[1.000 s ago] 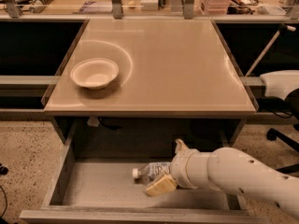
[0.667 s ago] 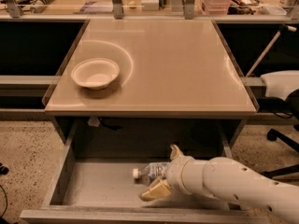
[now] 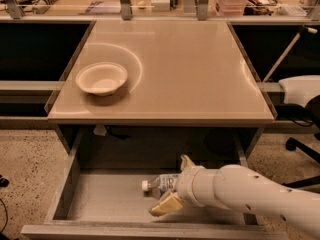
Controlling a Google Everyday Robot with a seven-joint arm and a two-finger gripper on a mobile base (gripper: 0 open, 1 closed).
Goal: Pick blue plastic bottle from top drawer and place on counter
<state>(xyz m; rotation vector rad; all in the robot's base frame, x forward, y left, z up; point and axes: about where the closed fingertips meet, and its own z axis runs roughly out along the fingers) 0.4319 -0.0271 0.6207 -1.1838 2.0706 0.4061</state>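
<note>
The blue plastic bottle (image 3: 161,183) lies on its side in the open top drawer (image 3: 100,204), its white cap pointing left. My gripper (image 3: 175,183) reaches in from the right on a white arm. Its two tan fingers straddle the bottle's body, one behind it (image 3: 186,162) and one in front (image 3: 165,204), and stand wider apart than the bottle. The right part of the bottle is hidden behind the gripper's wrist. The beige counter (image 3: 190,69) lies above the drawer.
A white bowl (image 3: 101,78) sits on the counter's left side. Dark side shelves flank the counter. A white chair (image 3: 300,91) stands at the right. Clutter lines the far shelf. The drawer's front lip (image 3: 150,231) runs along the bottom.
My gripper has slid a little to the left and down, further over the bottle. The bottle has stayed where it lay.
</note>
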